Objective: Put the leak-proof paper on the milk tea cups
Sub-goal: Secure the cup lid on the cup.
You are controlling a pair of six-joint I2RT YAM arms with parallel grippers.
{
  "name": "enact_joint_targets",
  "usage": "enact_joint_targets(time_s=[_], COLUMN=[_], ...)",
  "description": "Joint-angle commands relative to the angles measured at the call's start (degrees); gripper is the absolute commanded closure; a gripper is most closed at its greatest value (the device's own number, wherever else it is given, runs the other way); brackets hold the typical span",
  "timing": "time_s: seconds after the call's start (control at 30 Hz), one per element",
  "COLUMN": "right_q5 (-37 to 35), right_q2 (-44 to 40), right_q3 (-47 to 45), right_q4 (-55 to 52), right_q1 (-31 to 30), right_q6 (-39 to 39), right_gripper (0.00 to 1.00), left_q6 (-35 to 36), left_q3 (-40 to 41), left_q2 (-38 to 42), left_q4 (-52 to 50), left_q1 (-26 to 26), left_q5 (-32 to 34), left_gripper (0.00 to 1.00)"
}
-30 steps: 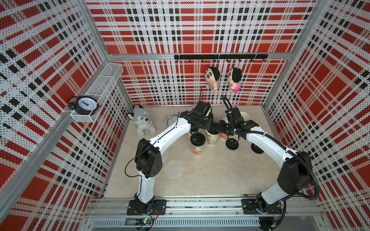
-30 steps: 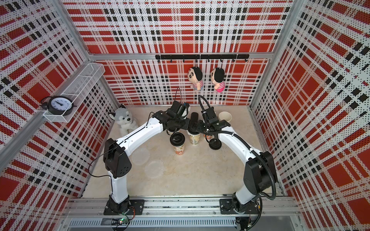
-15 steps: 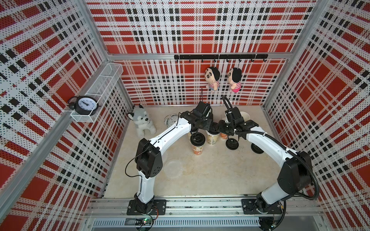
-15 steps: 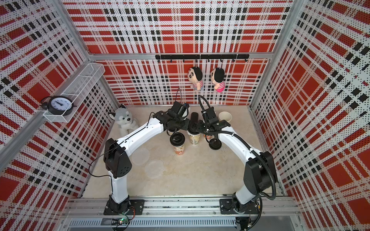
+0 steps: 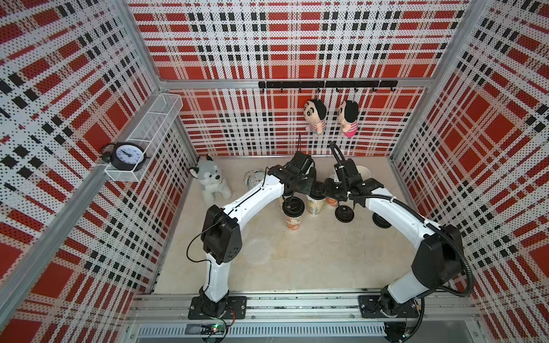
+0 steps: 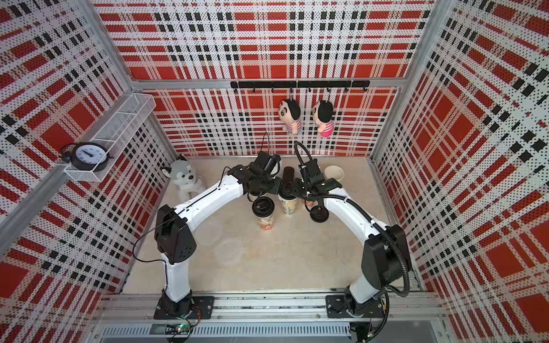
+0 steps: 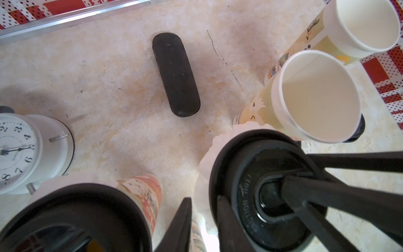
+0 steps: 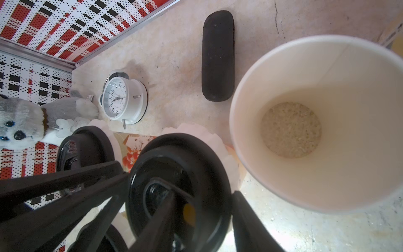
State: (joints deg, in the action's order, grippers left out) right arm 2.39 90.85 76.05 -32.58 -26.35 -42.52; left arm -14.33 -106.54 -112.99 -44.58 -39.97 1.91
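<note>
Both arms meet over the middle milk tea cup (image 5: 314, 206). A black lid (image 7: 261, 179) sits on it, with the leak-proof paper (image 7: 207, 157) frilling out underneath. My left gripper (image 7: 204, 203) straddles the lid's rim, jaws narrowly apart. My right gripper (image 8: 196, 189) is shut on the same lid (image 8: 181, 165), one finger in its centre and one outside the rim. The nearer lidded cup (image 5: 292, 212) also shows a paper fringe (image 8: 102, 124). Two cups (image 7: 316, 96) (image 7: 368, 24) stand uncovered. A loose paper (image 5: 257, 251) lies on the table.
Two spare black lids (image 5: 344, 213) (image 5: 381, 221) lie right of the cups. A black oblong case (image 7: 175, 74) and a white alarm clock (image 8: 122, 98) sit toward the back wall, with a husky toy (image 5: 211, 181) at the back left. Patterned walls close three sides.
The left wrist has shifted slightly at the middle cup. Both grippers stay on its lid, and the cups have not moved.
</note>
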Motion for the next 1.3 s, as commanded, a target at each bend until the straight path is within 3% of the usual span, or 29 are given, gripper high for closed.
enact_joint_targets(time_s=[0.0,0.4,0.93,1.1,1.27], right_q5=[-0.9,-0.4,0.4,0.4,0.2], right_q2=[1.9,2.2,2.6,2.7,2.7], right_q3=[-2.8,-2.8,-3.2,-3.2,-3.3], right_q4=[-6.2,-6.5,-6.3,-6.4,-6.5], right_q1=[-0.3,-0.3,-0.3,-0.3,-0.3], right_q6=[0.3,0.3,0.2,0.2,0.0], right_gripper=[0.56,0.56,0.56,0.56,0.56], left_q6=[0.0,-1.3,-4.1,-3.9,-3.0], left_q3=[1.3,3.9,16.0,14.5,6.3], left_q2=[-0.6,-2.9,-3.4,-3.2,-4.2], left_q4=[-0.2,-5.6,-4.5,-5.4,-8.9], left_q1=[-0.5,-2.6,-5.7,-5.7,-5.7], left_q5=[-0.8,3.9,4.8,5.3,6.0], left_gripper=[0.73,0.73,0.73,0.73,0.70])
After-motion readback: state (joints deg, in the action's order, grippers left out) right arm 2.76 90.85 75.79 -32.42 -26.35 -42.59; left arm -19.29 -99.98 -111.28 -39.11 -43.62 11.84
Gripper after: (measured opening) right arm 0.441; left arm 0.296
